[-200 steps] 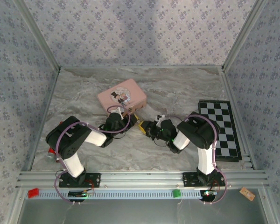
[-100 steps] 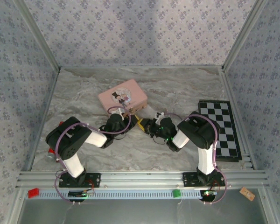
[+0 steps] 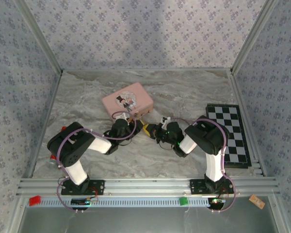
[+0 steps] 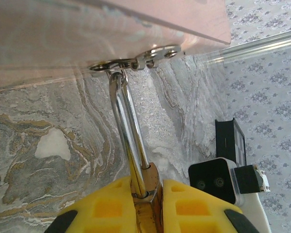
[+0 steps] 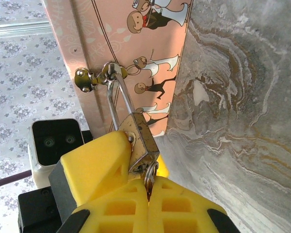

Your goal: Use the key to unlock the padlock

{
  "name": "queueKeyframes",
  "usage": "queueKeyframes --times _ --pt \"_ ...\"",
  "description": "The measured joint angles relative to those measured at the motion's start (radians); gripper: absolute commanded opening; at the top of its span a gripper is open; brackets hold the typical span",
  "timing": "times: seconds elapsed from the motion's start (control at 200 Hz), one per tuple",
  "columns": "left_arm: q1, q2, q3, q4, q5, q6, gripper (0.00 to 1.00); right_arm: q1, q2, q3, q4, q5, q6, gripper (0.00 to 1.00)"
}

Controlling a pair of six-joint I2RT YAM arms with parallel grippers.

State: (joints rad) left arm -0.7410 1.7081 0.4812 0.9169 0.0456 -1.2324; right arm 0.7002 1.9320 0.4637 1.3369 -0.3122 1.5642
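Note:
A small brass padlock (image 5: 141, 141) hangs by its thin shackle (image 5: 117, 92) from the clasp (image 5: 94, 76) of the pink tin (image 3: 127, 101). My left gripper (image 4: 148, 191) is shut on the padlock body (image 4: 146, 180), and the shackle (image 4: 128, 131) runs up from there to the clasp (image 4: 136, 62). My right gripper (image 5: 149, 187) is shut on the key (image 5: 150, 174) at the padlock's underside; only its ring and a sliver of metal show above the pads. From above, the left gripper (image 3: 132, 125) and right gripper (image 3: 148, 130) meet just in front of the tin.
A black-and-white chessboard (image 3: 230, 133) lies at the right of the marble table (image 3: 194, 92). A small red object (image 3: 52, 158) sits by the left wall. The left arm's yellow pad (image 5: 94, 165) presses against the padlock's side, close to my right fingers.
My right gripper has edged up and left toward the padlock and its jaws have closed on the key. The left gripper and the tin have stayed put.

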Motion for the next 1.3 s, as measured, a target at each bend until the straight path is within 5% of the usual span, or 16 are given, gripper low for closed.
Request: queueKeyframes --times 0.14,0.44,0.655,0.79,0.979,1.299 --pt "-0.002 -0.004 0.001 -0.010 -0.007 0.000 0.03 -0.005 0.001 0.003 -0.007 -0.012 0.006 0.09" --pt "0.000 -0.092 0.018 -0.207 0.023 -0.007 0.02 -0.034 -0.041 -0.036 -0.029 -0.005 -0.023 0.37" --pt "0.035 -0.152 0.055 -0.381 0.082 -0.007 0.01 0.000 -0.171 -0.060 -0.180 0.009 -0.169 0.36" --pt "0.050 -0.163 0.068 -0.424 0.112 -0.007 0.02 0.048 -0.314 -0.060 -0.376 0.069 -0.389 0.38" --pt "0.068 -0.177 0.068 -0.449 0.148 -0.007 0.02 0.200 -0.520 -0.061 -0.587 0.325 -0.875 0.41" --pt "0.082 -0.198 0.068 -0.483 0.175 -0.006 0.01 0.427 -0.306 -0.078 -0.447 0.621 -1.580 0.44"
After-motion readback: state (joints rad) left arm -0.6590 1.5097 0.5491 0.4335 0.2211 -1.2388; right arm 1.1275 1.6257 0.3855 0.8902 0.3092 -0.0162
